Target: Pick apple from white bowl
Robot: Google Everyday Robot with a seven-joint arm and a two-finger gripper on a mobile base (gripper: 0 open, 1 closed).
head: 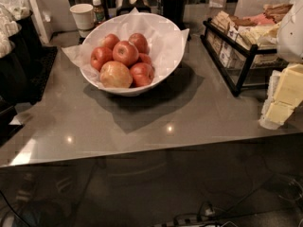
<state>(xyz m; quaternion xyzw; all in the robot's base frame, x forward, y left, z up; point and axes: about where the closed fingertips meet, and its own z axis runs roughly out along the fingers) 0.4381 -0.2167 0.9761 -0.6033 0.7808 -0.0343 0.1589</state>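
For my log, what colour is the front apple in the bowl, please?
The front apple is yellowish-tan, camera view; gripper at right edge.

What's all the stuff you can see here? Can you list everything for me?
white bowl: one, white, paper-lined, middle of the grey counter
apples: about six, red, piled in the bowl
bigger apple: one, yellowish-tan, front of the pile
paper cup: one, white, behind the bowl on the left
small bottle: one, brown, beside the cup
black rack: one, holding packets, right side
gripper: one, pale yellow, right edge, away from the bowl
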